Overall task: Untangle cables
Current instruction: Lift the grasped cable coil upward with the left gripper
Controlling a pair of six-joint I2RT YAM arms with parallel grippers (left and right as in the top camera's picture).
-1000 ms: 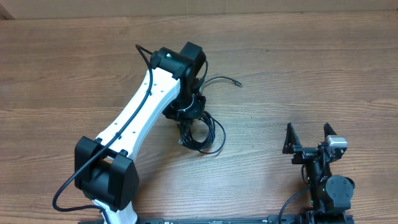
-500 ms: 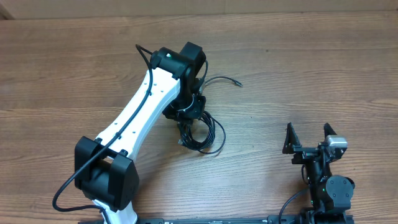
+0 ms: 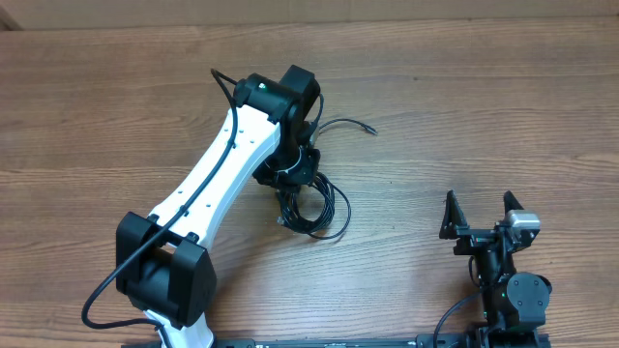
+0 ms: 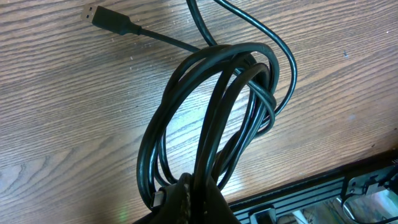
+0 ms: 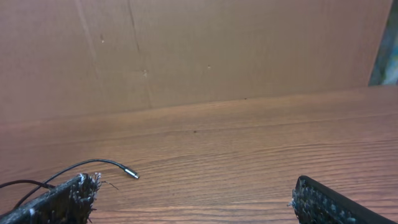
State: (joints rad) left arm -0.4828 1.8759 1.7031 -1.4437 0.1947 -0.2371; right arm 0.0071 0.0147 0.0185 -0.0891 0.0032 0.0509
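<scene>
The left end effector [image 4: 194,198] is pinched shut on the coiled black cables [image 4: 211,118] held above mid-surface [image 3: 484,97]. Light, limp and slick-looking, they probably tease apart best from the free USB plug [image 4: 104,17]. The right end effector [image 3: 479,211] stands wide and empty.

cables [image 3: 324,208] hang above the table [image 3: 484,106] from the left fingers [image 4: 194,202]; the right fingers [image 3: 450,218] sit well apart, rightward.

The tabletop [image 3: 503,106] is brown wood grain with a dull sheen. The cables [image 4: 231,50] look smooth, glossy black plastic, with one plug [image 4: 112,20] metal-tipped.
</scene>
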